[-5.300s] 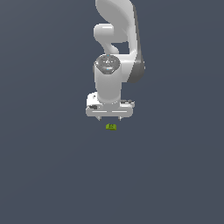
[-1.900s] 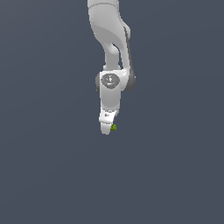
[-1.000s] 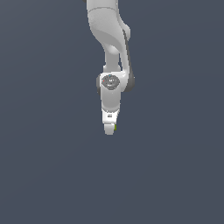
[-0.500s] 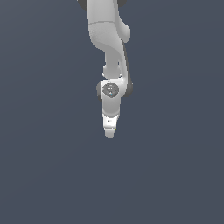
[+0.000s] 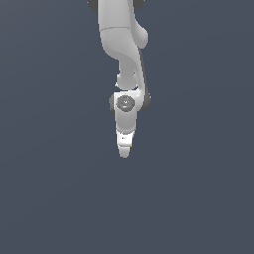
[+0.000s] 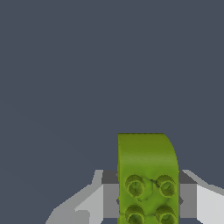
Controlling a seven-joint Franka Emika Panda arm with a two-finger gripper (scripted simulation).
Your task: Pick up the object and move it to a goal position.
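Hand (image 6: pixel 148 199) clamped on object (image 6: pixel 147 175) — yellow-green studded block, rounded corner, darker patches

Background (image 5: pixel 49 188): a single flat, dark blue-grey field fills the exterior view from edge to edge. No seam, edge, horizon or shadow can be made out on it, so it cannot be told whether it is a counter, a floor or a backdrop. The wrist view shows the same dark blue-grey field (image 6: pixel 65 65), equally uniform and unmarked. Nothing else apart from the task's items appears in either view.
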